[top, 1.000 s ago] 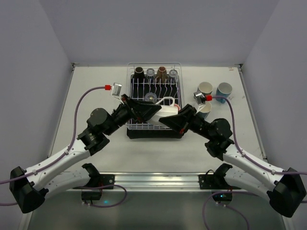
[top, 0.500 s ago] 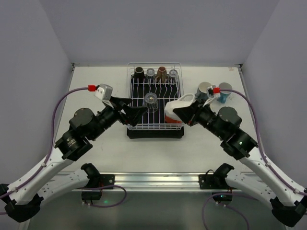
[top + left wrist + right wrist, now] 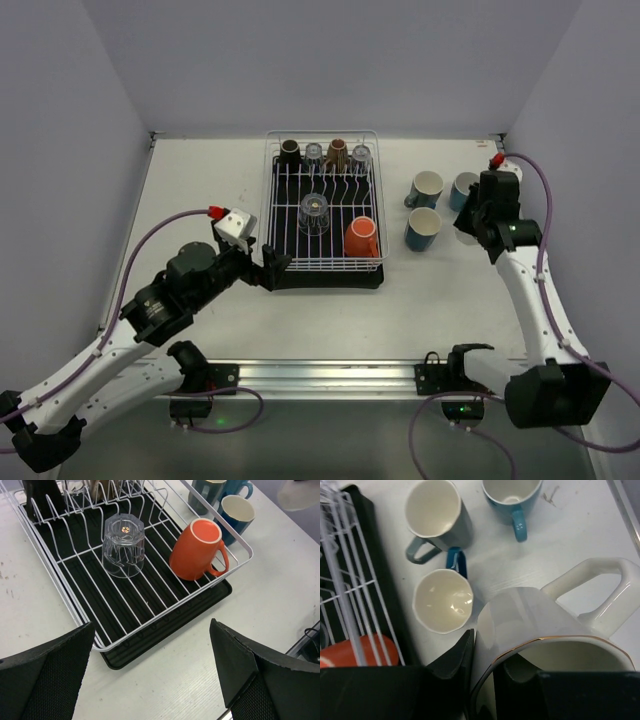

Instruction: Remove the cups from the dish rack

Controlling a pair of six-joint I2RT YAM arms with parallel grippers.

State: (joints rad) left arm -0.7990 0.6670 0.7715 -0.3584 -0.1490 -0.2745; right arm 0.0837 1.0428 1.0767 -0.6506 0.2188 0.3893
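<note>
The white wire dish rack (image 3: 272, 215) on its black tray holds an orange mug (image 3: 361, 238), an upturned clear tumbler (image 3: 314, 212), and brown, black and clear cups in the back row (image 3: 325, 153). The left wrist view shows the rack (image 3: 239, 544), orange mug (image 3: 197, 550) and tumbler (image 3: 122, 545). My left gripper (image 3: 272, 265) is open and empty at the rack's front left corner (image 3: 152, 680). My right gripper (image 3: 487, 650) (image 3: 472, 222) is shut on the wall of a white mug (image 3: 545, 620), right of the rack.
Three mugs stand upright on the table right of the rack: a teal one (image 3: 425, 187), a light blue one (image 3: 463, 188) and a dark blue one (image 3: 424, 228), the last just left of the held white mug (image 3: 442, 600). The table's right edge is close.
My right arm has carried the white mug out of the rack to the right, beside the standing mugs. My left arm has pulled back from the rack toward the front left, jaws open.
</note>
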